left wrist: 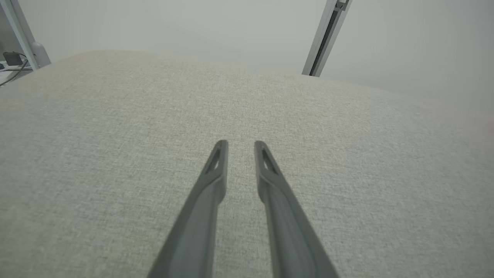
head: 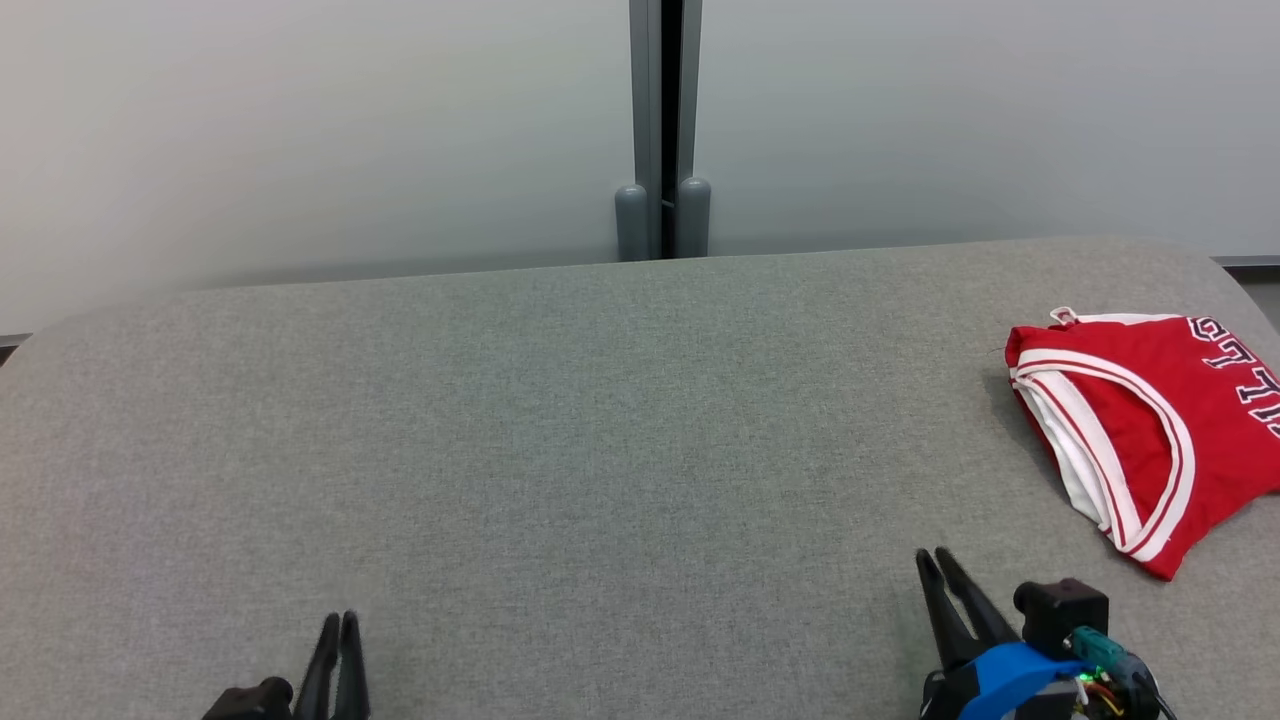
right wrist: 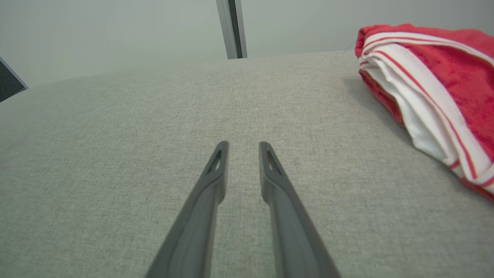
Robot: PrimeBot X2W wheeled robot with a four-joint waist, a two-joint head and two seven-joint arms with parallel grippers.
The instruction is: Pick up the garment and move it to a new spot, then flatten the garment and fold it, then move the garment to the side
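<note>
Two grippers hover by the near edge of your grey fabric-covered table [head: 600,400]: left gripper [head: 340,618] and right gripper [head: 933,553], each with fingers slightly parted, pinching nothing. You'll find the folded red jersey [head: 1130,420] lying at the right edge, near the right gripper but not touching it

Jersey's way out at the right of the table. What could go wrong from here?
1. The red jersey lies by the right edge of the grey table, partly cut off in the head view; a drag could slide it off.
2. It is folded in layers: the right gripper, jaws narrowly apart, may catch only the top layer and undo the fold.
</note>
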